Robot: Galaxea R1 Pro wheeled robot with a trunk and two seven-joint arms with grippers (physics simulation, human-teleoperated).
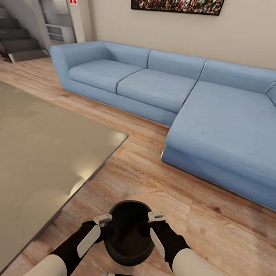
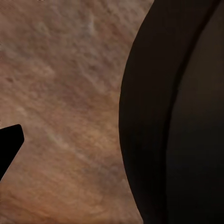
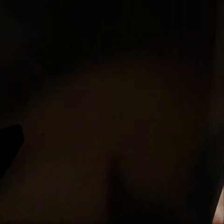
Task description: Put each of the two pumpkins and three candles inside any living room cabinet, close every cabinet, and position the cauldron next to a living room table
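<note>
The black round-bellied cauldron is low in front of me over the wood floor, its mouth facing up. My left gripper is against its left rim and my right gripper against its right rim. In the left wrist view the cauldron's dark wall is close by, and one black fingertip stands far out from it, so the jaws are spread. The right wrist view is almost black, with a faint fingertip just as far out. The grey glossy table lies just left of the cauldron. Pumpkins, candles and cabinet are out of view.
A large blue corner sofa runs along the far wall and down the right side. Wood floor lies open between sofa and table. Stairs rise at the far left.
</note>
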